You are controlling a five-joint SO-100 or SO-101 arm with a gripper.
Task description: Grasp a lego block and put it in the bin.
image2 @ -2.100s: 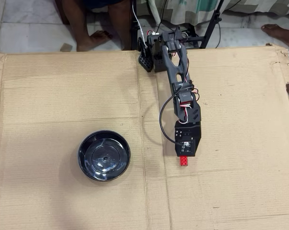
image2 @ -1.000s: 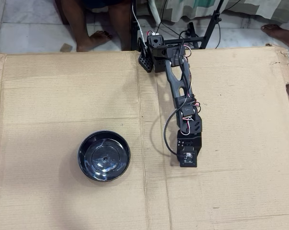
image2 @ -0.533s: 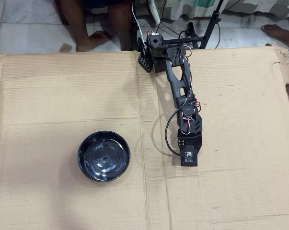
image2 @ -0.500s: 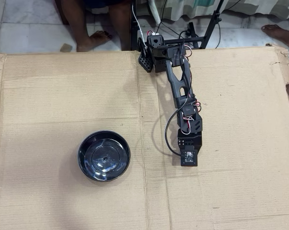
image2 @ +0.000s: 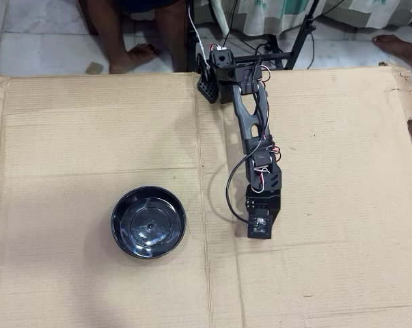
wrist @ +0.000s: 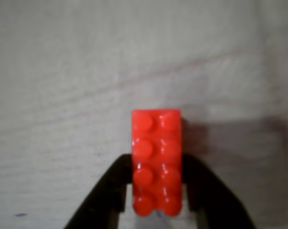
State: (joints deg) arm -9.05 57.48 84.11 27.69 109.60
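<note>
— What's your hand [wrist: 157,200] doing?
— Its two black fingers [wrist: 116,183] clamp the small bright red studded plastic brick [wrist: 156,160] by its long sides, just over the cardboard surface [image2: 89,130].
— Next step?
— Lift it, then swing left in the overhead view to the round glossy black plastic bowl [image2: 119,236], well apart.

Text on block [wrist: 156,162]: none readable; studs too blurred in wrist view.
Text on bin [image2: 148,222]: none.
Text on arm [image2: 252,130]: none legible in overhead view.
Text on cardboard [image2: 89,137]: none; plain surface.
</note>
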